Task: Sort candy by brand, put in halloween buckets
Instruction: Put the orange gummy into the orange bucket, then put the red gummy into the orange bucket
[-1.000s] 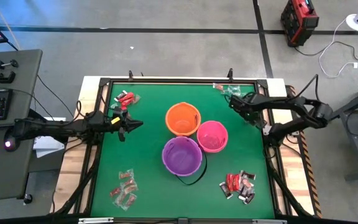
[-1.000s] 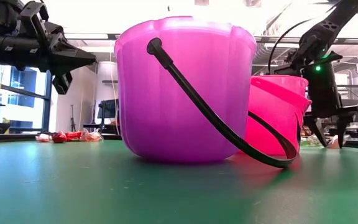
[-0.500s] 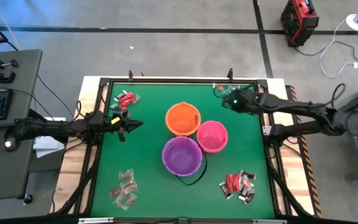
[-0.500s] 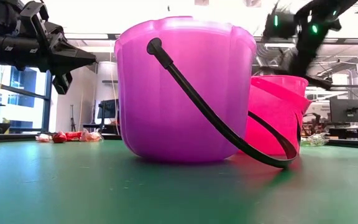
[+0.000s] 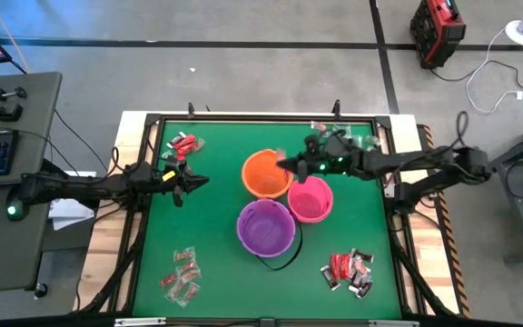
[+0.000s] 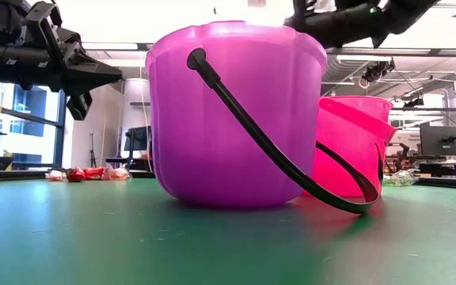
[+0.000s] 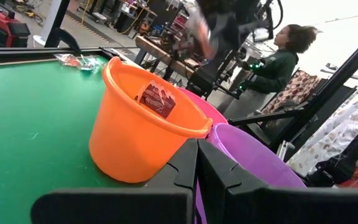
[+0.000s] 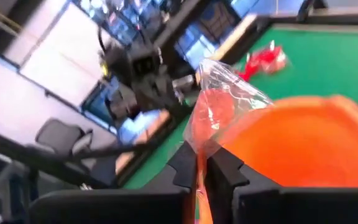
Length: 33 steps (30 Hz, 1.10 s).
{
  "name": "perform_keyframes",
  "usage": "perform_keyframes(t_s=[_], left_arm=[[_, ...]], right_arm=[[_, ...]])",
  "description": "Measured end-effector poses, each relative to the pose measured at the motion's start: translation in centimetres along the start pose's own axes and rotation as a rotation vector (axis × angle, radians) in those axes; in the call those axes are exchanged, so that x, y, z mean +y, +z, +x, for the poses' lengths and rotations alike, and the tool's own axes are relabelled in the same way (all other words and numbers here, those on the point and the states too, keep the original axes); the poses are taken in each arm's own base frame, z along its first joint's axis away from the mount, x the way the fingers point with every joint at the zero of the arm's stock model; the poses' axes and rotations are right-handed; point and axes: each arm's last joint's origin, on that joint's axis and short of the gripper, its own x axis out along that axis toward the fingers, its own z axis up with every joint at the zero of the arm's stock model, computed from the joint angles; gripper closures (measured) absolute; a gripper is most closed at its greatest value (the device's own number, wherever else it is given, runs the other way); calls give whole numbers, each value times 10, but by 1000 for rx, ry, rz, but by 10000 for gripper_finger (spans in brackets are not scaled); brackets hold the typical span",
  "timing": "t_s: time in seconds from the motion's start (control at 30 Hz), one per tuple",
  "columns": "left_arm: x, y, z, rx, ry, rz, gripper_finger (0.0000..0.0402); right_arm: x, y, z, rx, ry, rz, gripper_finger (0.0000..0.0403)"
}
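Note:
Three buckets stand close together mid-table: orange (image 5: pixel 263 174), pink (image 5: pixel 311 200) and purple (image 5: pixel 266 227), the purple with a black handle (image 6: pixel 275 150). A dark red printed label is stuck on the orange bucket's inner wall. My right gripper (image 5: pixel 286 164) hangs over the orange bucket's right rim, shut on a red-and-clear candy (image 8: pixel 219 102). My left gripper (image 5: pixel 203 182) waits shut and empty left of the orange bucket, pointing at it. My right gripper pinches the candy by one end of its wrapper (image 8: pixel 199 144) between its two fingertips. The fingers come nearly level from the table's right. The rest of the candy sticks out past the fingertips, lifted clear above the orange bucket's rim (image 8: pixel 303 115).
Candy piles lie on the green table: red at the far left (image 5: pixel 184 143), red-and-clear at the near left (image 5: pixel 182 277), dark and red at the near right (image 5: pixel 350 270), green-and-clear at the far right (image 5: pixel 339 132). A person (image 7: pixel 278 59) stands beyond the table.
My right gripper has risen from the far right candy pile and swung toward the table's left, over the orange bucket. It has tipped from pointing down to nearly level and rolled. The candy has come up off the table with it.

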Motion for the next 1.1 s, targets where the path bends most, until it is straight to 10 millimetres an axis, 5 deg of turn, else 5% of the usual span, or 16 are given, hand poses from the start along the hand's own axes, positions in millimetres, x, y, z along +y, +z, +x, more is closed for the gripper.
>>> perform_keyframes(t_s=[0.23, 0.43, 0.67, 0.87, 1.1], left_arm=[[0, 0, 0, 0, 0, 0, 401], [0, 0, 0, 0, 0, 0, 401], [0, 0, 0, 0, 0, 0, 401], [0, 0, 0, -3, -1, -4, 401], [-7, 12, -1, -112, -89, -334, 401]], right_arm=[[-12, -14, 15, 64, -49, -17, 285], [-2, -7, 17, 172, 24, -109, 184], [58, 53, 17, 49, 131, -273, 154], [104, 105, -1, -104, 41, -376, 153], [126, 131, -22, -119, -108, -368, 153]])
